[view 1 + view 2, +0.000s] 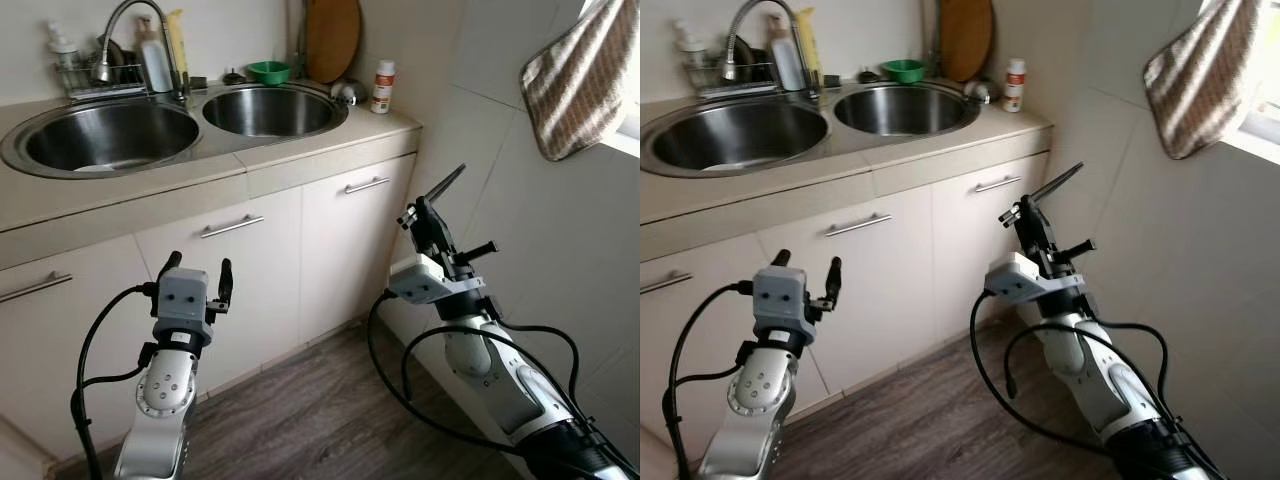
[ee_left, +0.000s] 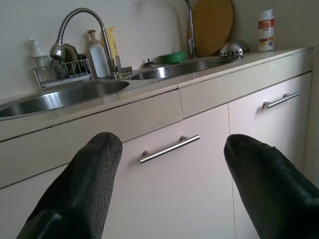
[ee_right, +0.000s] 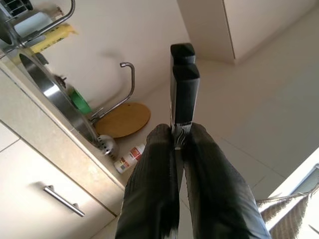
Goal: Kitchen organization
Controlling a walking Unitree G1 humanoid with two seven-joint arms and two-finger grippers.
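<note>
My right gripper (image 1: pixel 427 212) is raised beside the counter's right end, shut on a pair of chopsticks that points up and to the right. In the right wrist view the fingers (image 3: pixel 154 189) pinch its metal part, with the black handles (image 3: pixel 184 84) sticking out beyond them. My left gripper (image 1: pixel 198 266) is open and holds nothing; it hangs low in front of the cabinet doors, facing a door handle (image 2: pixel 169 148). On the beige counter is a double steel sink (image 1: pixel 110 135) with a curved tap (image 1: pixel 125 20).
Behind the sink are a wire rack with bottles (image 1: pixel 95 75), a green bowl (image 1: pixel 268 71), a round wooden board (image 1: pixel 332 35) and a white bottle with a red label (image 1: pixel 382 86). A striped towel (image 1: pixel 580 80) hangs on the right wall. Below lies dark wooden floor (image 1: pixel 320 410).
</note>
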